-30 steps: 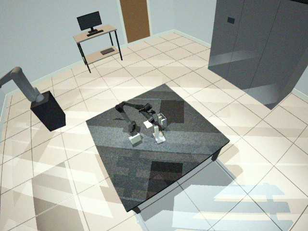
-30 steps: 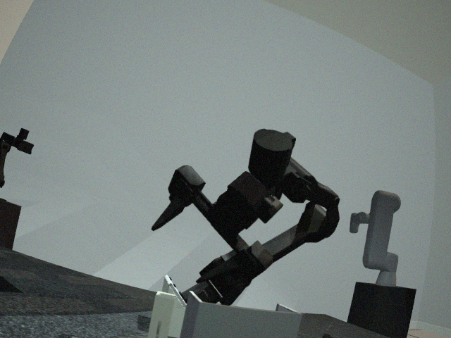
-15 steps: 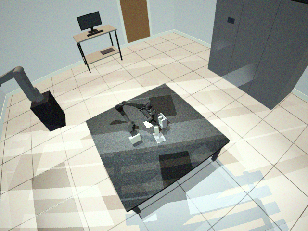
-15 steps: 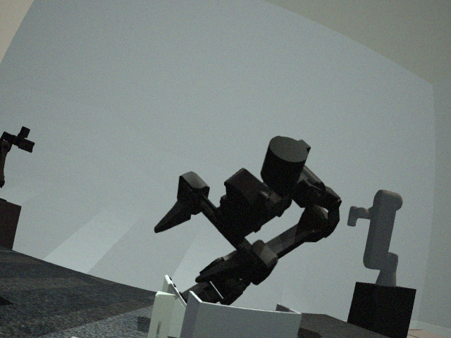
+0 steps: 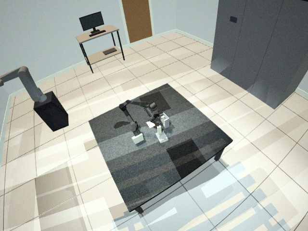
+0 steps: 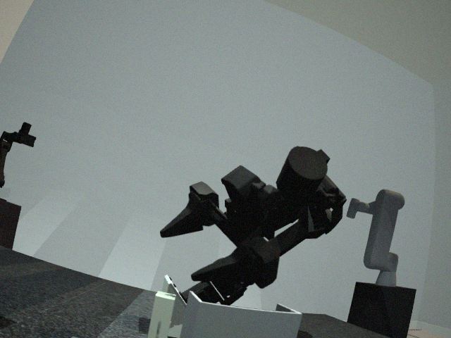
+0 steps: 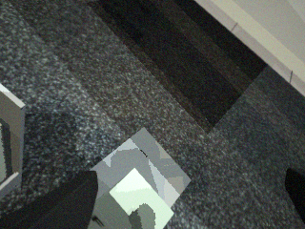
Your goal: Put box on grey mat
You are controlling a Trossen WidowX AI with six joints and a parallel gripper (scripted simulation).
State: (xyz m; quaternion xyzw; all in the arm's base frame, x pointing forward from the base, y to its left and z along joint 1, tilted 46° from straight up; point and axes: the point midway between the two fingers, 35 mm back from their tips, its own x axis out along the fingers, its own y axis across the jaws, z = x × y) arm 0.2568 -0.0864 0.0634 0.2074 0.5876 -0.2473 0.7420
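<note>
The gripper (image 5: 156, 121) (image 6: 177, 255) (image 7: 190, 177) has its fingers spread wide with nothing between them, raised above the table (image 5: 149, 171) (image 6: 54, 291) (image 7: 67, 57). In the wrist view one finger reaches over a near corner of the grey mat (image 5: 163, 138) (image 7: 164, 167), while the other shows at the opposite edge of the picture. A pale box (image 5: 159, 129) (image 7: 138, 191) appears to stand upright on the mat, its bright narrow end up and a dark mark on a side face; the letters are too small to read, so whether this is the ER box cannot be told. The printed side is not facing up on it. Near the mat, the light-walled bin (image 5: 167, 121) (image 6: 240, 320) (image 7: 16, 126) holds at least one pale upright box (image 5: 162, 119). Another pale block (image 5: 137, 138) rests on the table by the arm's base, well apart from the bin.
</note>
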